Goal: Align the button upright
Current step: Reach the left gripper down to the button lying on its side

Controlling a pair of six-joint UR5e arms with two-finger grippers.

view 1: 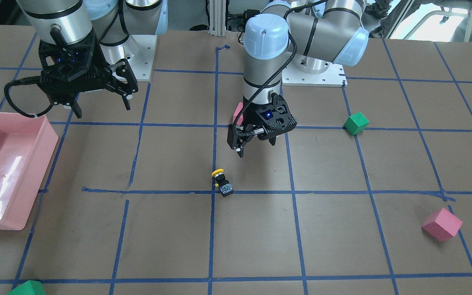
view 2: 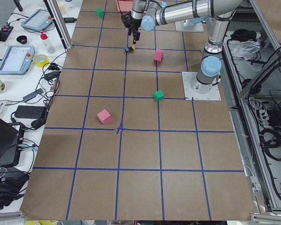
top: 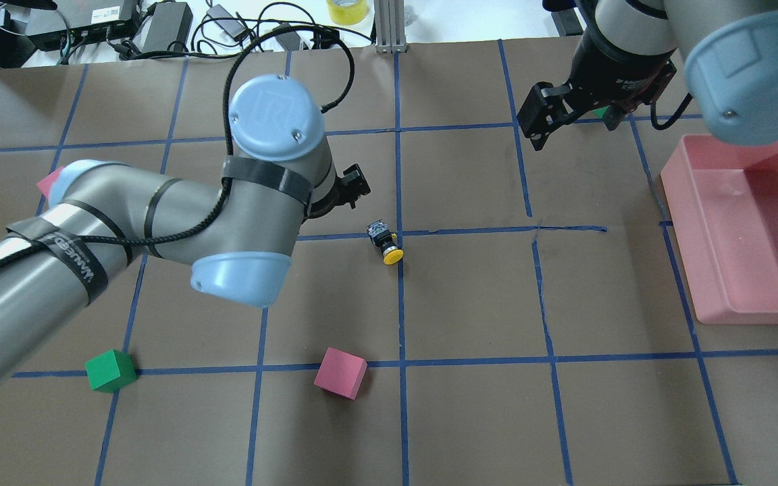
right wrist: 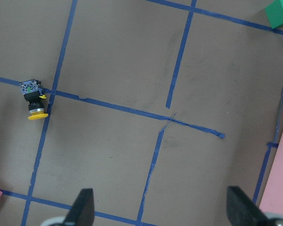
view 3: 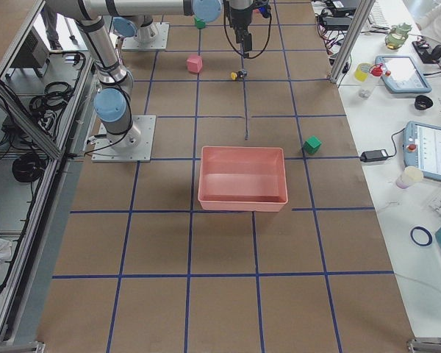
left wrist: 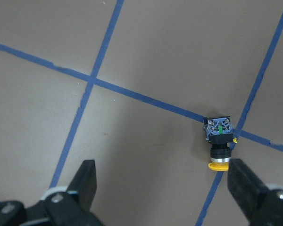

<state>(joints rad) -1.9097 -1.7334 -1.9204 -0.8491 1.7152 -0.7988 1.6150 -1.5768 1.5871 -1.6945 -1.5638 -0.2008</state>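
The button (view 1: 222, 182) lies on its side on a blue tape crossing near the table's middle. Its yellow cap points toward the robot and its black body points away. It also shows in the overhead view (top: 385, 243), the left wrist view (left wrist: 219, 146) and the right wrist view (right wrist: 33, 100). My left gripper (view 1: 256, 145) hovers above the table just to the left of the button, open and empty. Its fingers (left wrist: 85, 183) are spread wide, and the button is near the right-hand one. My right gripper (view 1: 101, 108) is open and empty, raised near the pink tray.
A pink tray (view 1: 35, 135) stands on my right side. A green cube (view 1: 356, 123) and a pink cube (view 1: 441, 224) lie on my left side. Another pink cube (top: 340, 372) lies near the robot, and another green cube (view 1: 27, 289) at the far edge.
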